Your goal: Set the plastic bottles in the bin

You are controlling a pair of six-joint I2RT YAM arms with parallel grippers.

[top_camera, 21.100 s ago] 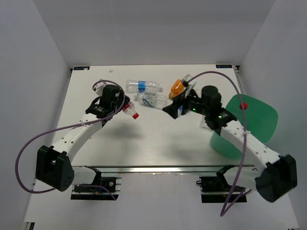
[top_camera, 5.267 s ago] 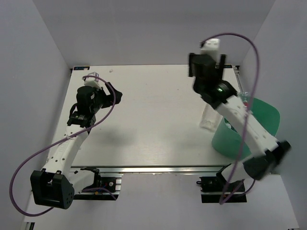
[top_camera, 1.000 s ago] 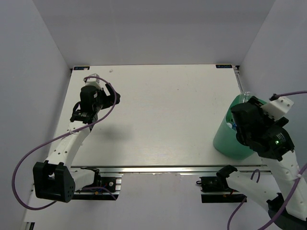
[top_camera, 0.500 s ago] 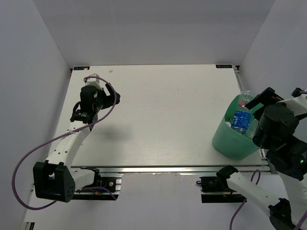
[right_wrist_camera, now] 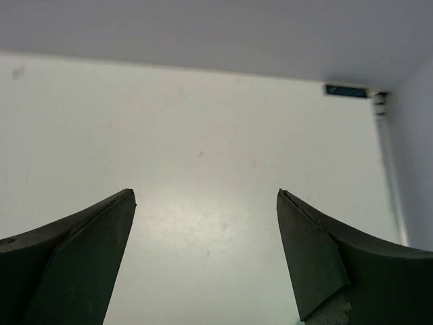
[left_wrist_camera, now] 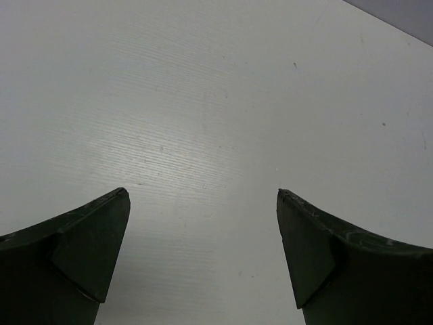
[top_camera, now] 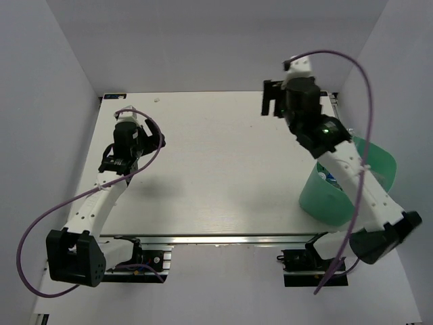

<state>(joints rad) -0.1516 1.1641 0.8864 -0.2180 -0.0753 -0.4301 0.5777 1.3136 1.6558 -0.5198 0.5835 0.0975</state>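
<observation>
The mint-green bin (top_camera: 323,202) stands at the table's right edge, partly behind my right arm. Inside it, a bit of a plastic bottle with blue on it (top_camera: 329,178) shows past the arm; the others are hidden. My right gripper (top_camera: 272,100) hangs raised over the back right of the table, away from the bin. In the right wrist view this gripper (right_wrist_camera: 206,193) is open, with only bare tabletop between its fingers. My left gripper (top_camera: 157,139) is over the left part of the table. The left wrist view shows it (left_wrist_camera: 203,196) open and holding nothing.
White walls close in the table (top_camera: 216,162) on the left, back and right. A small blue tag (right_wrist_camera: 346,90) marks the back right corner, beside the table's right edge rail (right_wrist_camera: 389,169). Purple cables loop off both arms.
My right arm has swung up from over the bin to the back right of the table, its jaws open. The left arm has shifted a little and opened its jaws.
</observation>
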